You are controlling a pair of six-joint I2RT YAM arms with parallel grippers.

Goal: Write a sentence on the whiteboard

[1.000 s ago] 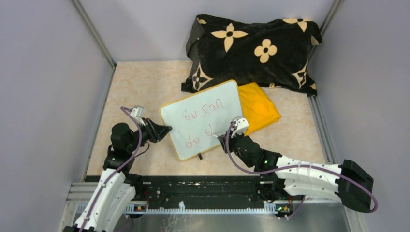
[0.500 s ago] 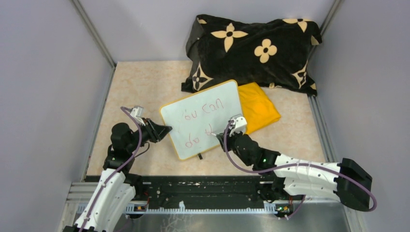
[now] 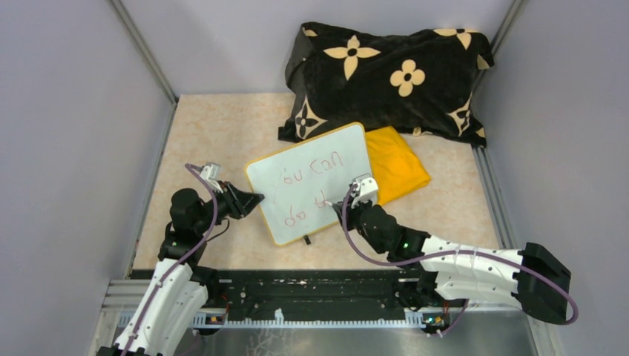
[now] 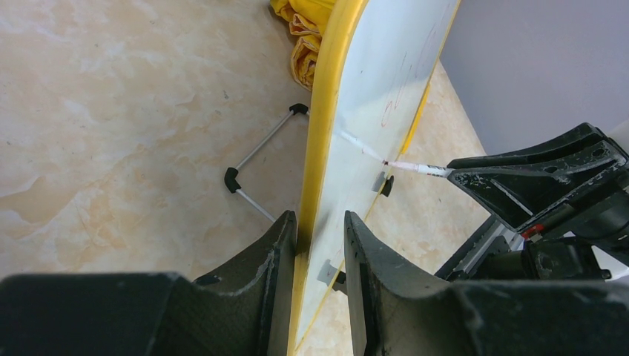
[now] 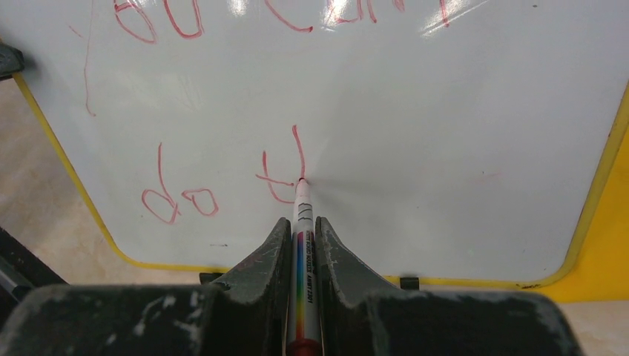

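The whiteboard stands tilted on the table, white with a yellow rim. My left gripper is part open around its left edge; in the left wrist view the jaws straddle the rim of the whiteboard. The sentence in red reads "You can" above "do t". My right gripper is shut on a marker. In the right wrist view the gripper holds the marker with its tip touching the whiteboard, at the foot of the last red stroke of the sentence.
A black pillow with cream flowers lies behind the board. A folded yellow cloth lies under the board's right side. The board's wire stand rests on the table behind it. Grey walls close in both sides.
My right gripper has shifted slightly up with the marker on the board. The left gripper and the board have not moved.
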